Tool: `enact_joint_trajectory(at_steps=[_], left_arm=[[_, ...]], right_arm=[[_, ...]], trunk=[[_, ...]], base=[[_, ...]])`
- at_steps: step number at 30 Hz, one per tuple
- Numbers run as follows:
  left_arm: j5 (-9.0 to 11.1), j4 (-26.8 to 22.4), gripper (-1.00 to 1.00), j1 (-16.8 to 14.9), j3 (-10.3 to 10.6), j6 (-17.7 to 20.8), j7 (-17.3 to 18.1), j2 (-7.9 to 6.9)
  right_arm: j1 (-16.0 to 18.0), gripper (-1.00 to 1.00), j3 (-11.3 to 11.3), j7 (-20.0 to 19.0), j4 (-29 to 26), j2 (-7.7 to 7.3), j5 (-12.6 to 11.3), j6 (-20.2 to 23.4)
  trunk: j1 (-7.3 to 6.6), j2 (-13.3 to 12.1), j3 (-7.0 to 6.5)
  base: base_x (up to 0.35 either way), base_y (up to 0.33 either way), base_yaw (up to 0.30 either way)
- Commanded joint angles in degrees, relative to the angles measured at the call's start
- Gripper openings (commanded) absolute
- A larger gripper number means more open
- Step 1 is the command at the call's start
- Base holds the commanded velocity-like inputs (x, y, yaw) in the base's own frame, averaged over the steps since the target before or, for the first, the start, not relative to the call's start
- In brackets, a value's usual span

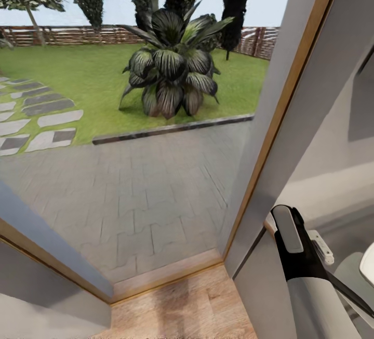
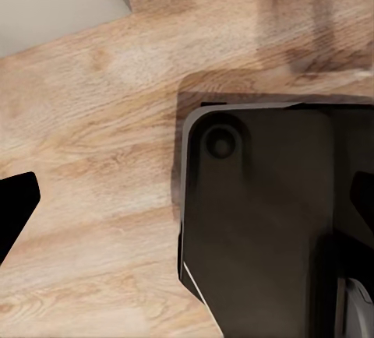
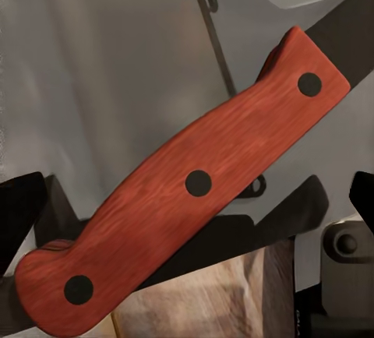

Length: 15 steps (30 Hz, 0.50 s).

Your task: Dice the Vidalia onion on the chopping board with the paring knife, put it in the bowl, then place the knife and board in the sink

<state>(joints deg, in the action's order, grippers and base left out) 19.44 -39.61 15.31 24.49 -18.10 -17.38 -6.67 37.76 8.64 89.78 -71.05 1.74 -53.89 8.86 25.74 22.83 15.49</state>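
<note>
My right gripper [image 3: 191, 198] is shut on the paring knife [image 3: 195, 186]. Its red riveted handle lies slantwise between the dark fingertips [image 3: 19, 213]. In the head view my right arm [image 1: 296, 256] rises at the lower right, and a thin dark blade [image 1: 353, 295] slants away from it. My left gripper [image 2: 187, 198] is open and holds nothing, hanging over the wooden plank floor [image 2: 93, 120]. The sink, onion, chopping board, bowl and countertop are out of view.
Straight ahead is a glass door with a wooden frame [image 1: 275, 126]; beyond it are grey paving [image 1: 135, 183], lawn and a large leafy plant [image 1: 171, 68]. A grey wall [image 1: 332, 120] stands to the right. My dark base [image 2: 265, 221] sits on the floor beneath the left gripper.
</note>
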Motion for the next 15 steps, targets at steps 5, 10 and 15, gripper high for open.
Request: enact_joint_trajectory(at_steps=[5,10,15], left_arm=[[0.5,-0.1,1.0,0.0,0.4,-0.2,-0.5,-0.1],[0.5,-0.1,1.0,0.0,0.4,-0.2,-0.5,-0.1],[0.5,-0.1,1.0,0.0,0.4,-0.2,-0.5,-0.1]], right_arm=[[0.0,1.0,0.2,0.2,1.1,0.02,-0.2,0.6],[0.0,1.0,0.2,0.2,1.1,0.02,-0.2,0.6],[0.0,-1.0,0.3,0.2,1.1,0.08,-0.3,0.6]], trunk=[[0.05,0.1,0.56],[0.05,0.1,0.84],[0.05,0.1,0.88]], base=[[0.0,0.0,0.0],[0.0,0.0,0.0],[0.0,0.0,0.0]])
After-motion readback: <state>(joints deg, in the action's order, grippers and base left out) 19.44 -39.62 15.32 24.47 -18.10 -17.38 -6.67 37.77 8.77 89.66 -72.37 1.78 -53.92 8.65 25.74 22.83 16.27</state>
